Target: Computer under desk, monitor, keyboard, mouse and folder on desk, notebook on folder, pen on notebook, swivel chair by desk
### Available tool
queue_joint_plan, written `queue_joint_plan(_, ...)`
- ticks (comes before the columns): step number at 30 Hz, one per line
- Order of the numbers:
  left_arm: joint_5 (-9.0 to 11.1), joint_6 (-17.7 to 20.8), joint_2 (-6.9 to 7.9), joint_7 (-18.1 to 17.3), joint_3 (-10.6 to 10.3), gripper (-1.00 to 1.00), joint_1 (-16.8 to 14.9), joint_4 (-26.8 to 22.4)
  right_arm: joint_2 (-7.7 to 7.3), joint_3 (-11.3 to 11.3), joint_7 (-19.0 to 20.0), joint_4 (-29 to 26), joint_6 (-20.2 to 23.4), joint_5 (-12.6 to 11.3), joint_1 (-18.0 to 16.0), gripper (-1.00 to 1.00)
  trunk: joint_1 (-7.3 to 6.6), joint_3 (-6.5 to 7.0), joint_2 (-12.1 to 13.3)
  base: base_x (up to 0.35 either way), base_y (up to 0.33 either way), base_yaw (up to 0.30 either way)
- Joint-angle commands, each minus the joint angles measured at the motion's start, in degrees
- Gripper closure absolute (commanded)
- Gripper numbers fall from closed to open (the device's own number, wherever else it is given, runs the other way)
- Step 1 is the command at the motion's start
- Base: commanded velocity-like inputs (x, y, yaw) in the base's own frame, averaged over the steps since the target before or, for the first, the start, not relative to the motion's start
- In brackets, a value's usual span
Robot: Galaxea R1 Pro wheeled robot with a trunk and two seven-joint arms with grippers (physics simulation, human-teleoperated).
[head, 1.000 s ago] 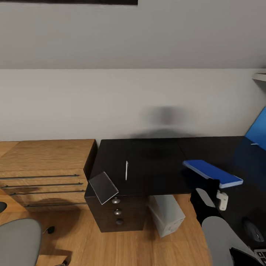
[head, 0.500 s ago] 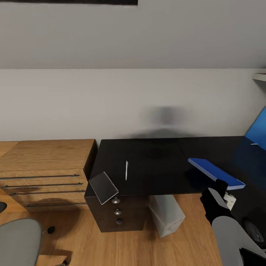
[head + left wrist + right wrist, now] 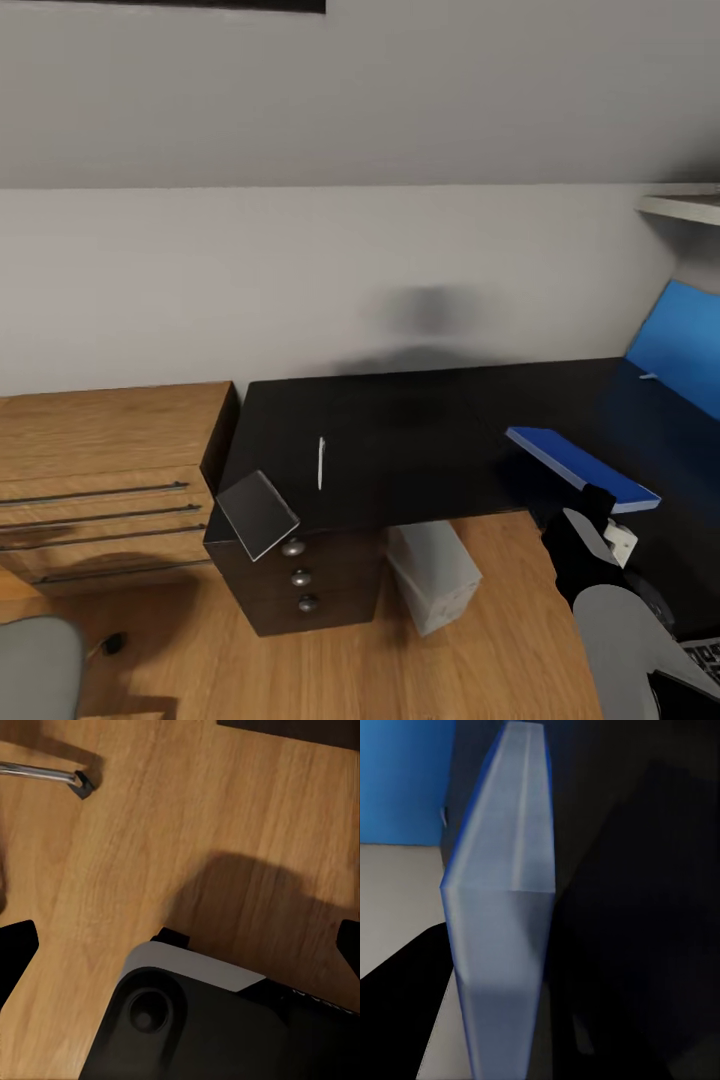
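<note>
right pincer (image 3: 612, 520) clamped on the blue folder (image 3: 580, 466) above the black table (image 3: 430, 440); left pincer open and empty.

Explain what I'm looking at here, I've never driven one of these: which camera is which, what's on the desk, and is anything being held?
It is a simulated two-armed robot on wheels. The big picture is from its head, looking down at a black desk. On it lie a white pen and, overhanging the front corner, a grey notebook. A pale computer stands underneath. The right gripper holds a blue folder by one end, above the desk. The right wrist camera looks along that folder's pale page edge. The left wrist camera looks down at wood floor, with its open fingers at the picture's edges.
</note>
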Motion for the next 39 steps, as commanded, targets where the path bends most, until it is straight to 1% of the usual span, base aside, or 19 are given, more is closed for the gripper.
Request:
queue_joint_plan(1,0.2,-0.2,0.02,0.5,-0.5,-1.00,0.0,0.0,-0.02,-0.3,0.0,2.8,-0.2,-2.1,0.0,1.00,0.01,-0.06,0.0,0.000,0.000,-0.224)
queue_joint_plan(7,0.2,-0.2,-0.01,0.5,-0.5,-1.00,0.0,0.0,-0.02,-0.2,0.0,2.8,-0.2,-2.1,0.0,1.00,0.01,-0.06,0.0,0.000,0.000,-0.160)
queue_joint_plan(20,0.1,-0.3,-0.01,0.5,-0.5,-1.00,0.0,-0.1,0.20,0.0,0.3,2.7,-0.8,-1.7,0.0,1.00,0.01,-0.06,0.0,0.000,0.000,-0.008)
queue_joint_plan(24,0.1,-0.4,-0.06,0.5,-0.5,-1.00,0.0,-0.1,0.33,0.4,0.3,2.7,-1.0,-0.7,0.0,1.00,0.01,-0.06,0.0,0.000,0.000,0.000)
queue_joint_plan(25,0.1,-0.5,-0.08,0.5,-0.5,-1.00,0.0,-0.1,0.38,0.5,0.3,2.7,-1.1,-0.2,0.0,1.00,0.01,-0.06,0.0,0.000,0.000,0.000)
queue_joint_plan(27,0.1,-0.5,-0.09,0.5,-0.5,-1.00,0.0,-0.1,0.56,0.6,0.3,2.8,-2.0,1.3,0.0,1.00,0.01,-0.06,0.0,0.000,0.000,0.000)
queue_joint_plan(29,0.1,-0.5,-0.09,0.5,-0.5,-1.00,0.0,-0.1,0.82,0.6,0.3,2.8,-4.3,2.7,0.0,1.00,0.01,-0.06,0.0,0.000,0.000,0.000)
queue_joint_plan(32,0.1,-0.5,-0.10,0.5,-0.5,-1.00,0.0,-0.1,1.09,0.6,0.2,2.8,-7.4,3.6,0.0,1.00,0.01,-0.06,0.0,0.000,0.000,0.000)
queue_joint_plan(36,0.1,-0.5,-0.10,0.5,-0.5,-1.00,0.0,-0.1,1.19,0.6,0.2,2.8,-9.1,3.9,0.0,1.00,0.01,-0.06,0.0,0.000,0.000,0.000)
queue_joint_plan(39,0.0,-0.5,-0.10,0.4,-0.5,-1.00,0.0,-0.1,1.52,0.6,0.2,2.8,-9.5,3.9,0.0,1.00,0.01,-0.06,0.0,0.000,0.000,0.000)
